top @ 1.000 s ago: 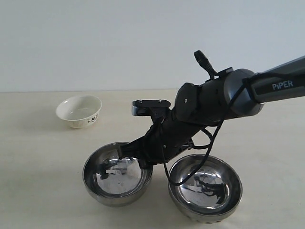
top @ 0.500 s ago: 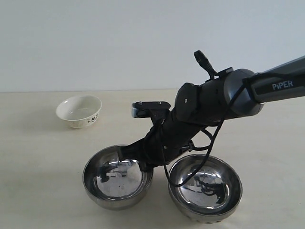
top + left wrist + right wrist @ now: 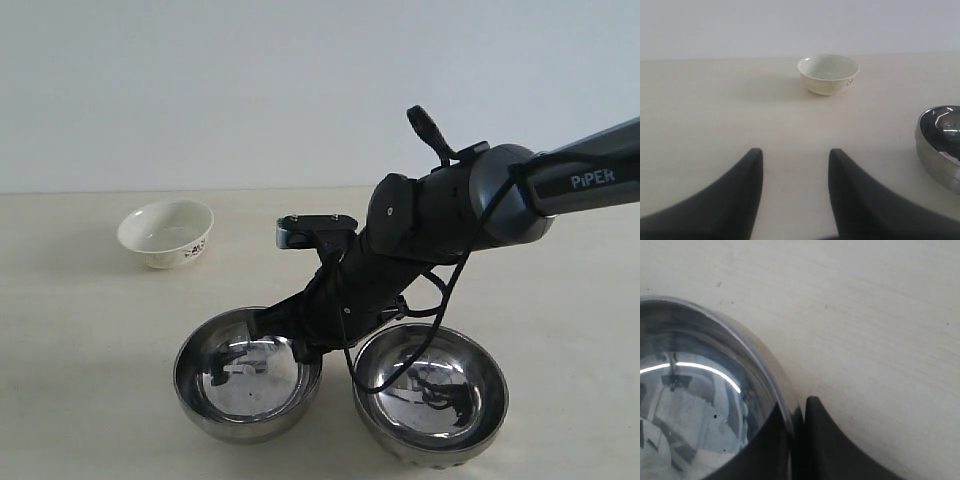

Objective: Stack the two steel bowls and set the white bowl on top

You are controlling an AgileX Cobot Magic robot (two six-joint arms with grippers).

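The right pincer (image 3: 290, 338) is clamped on the rim of the gripped steel bowl (image 3: 240, 385), on the side of that bowl that faces the other steel bowl (image 3: 430, 395). In the right wrist view this pincer (image 3: 797, 412) straddles the rim. One dark finger (image 3: 765, 450) lies inside against the mirror wall and the other lies outside, with the thin steel edge pinched between them. Whether the gripped steel bowl rests on the table (image 3: 80, 350) or hangs just off it cannot be told.

The other steel bowl stands upright just beside the gripped steel bowl, with a narrow strip of table between their rims. The right arm (image 3: 470, 205), dark grey and marked PiPER, slants down to the gripped steel bowl from beyond this neighbour. Its black cable (image 3: 395, 372) loops over the neighbour's inside.

The white bowl (image 3: 166, 232) stands upright, well apart from the gripped steel bowl, farther back on the table and on the side away from the arm.

The left pincer (image 3: 795, 152) is partly open and holds nothing, with bare table showing between its two dark fingers. The white bowl (image 3: 828, 74) stands ahead of it. A steel bowl (image 3: 940, 145) shows at the edge of the left wrist view; which of the two it is cannot be told.
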